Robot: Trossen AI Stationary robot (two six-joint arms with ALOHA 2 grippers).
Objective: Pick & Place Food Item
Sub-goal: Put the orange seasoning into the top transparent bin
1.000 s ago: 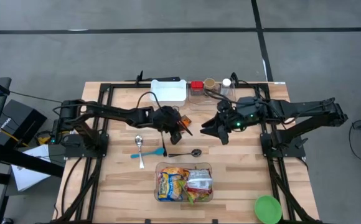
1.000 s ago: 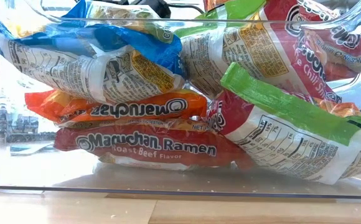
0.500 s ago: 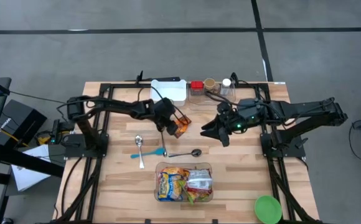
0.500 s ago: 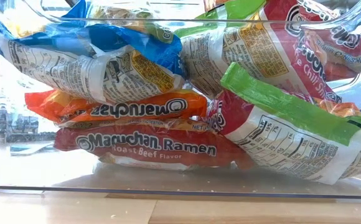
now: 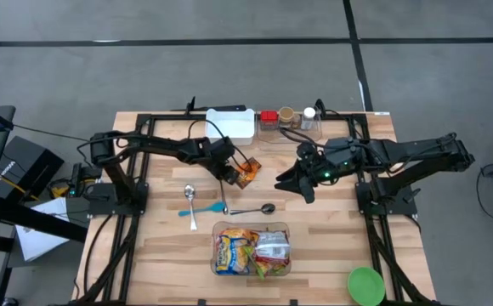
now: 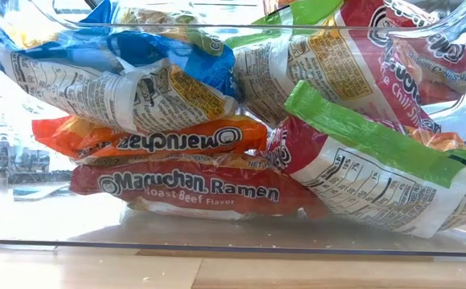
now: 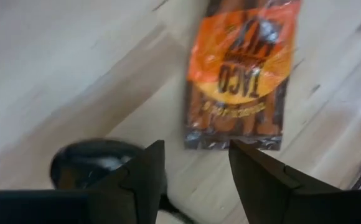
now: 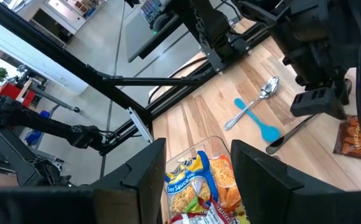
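From your left: the left gripper (image 5: 232, 172), fingers parted and empty, hovers beside the orange taco packet (image 5: 246, 172) lying on the table (image 5: 166, 246); the right gripper (image 5: 295, 182), fingers parted and empty, waits mid-table.

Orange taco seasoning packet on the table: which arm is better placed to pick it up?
Left. The left gripper hangs right over the orange taco seasoning packet, fingers open; the right gripper waits off to the side.

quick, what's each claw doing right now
left claw: open, empty, just above the orange taco packet on the table.
right claw: open, empty, waiting over the table.
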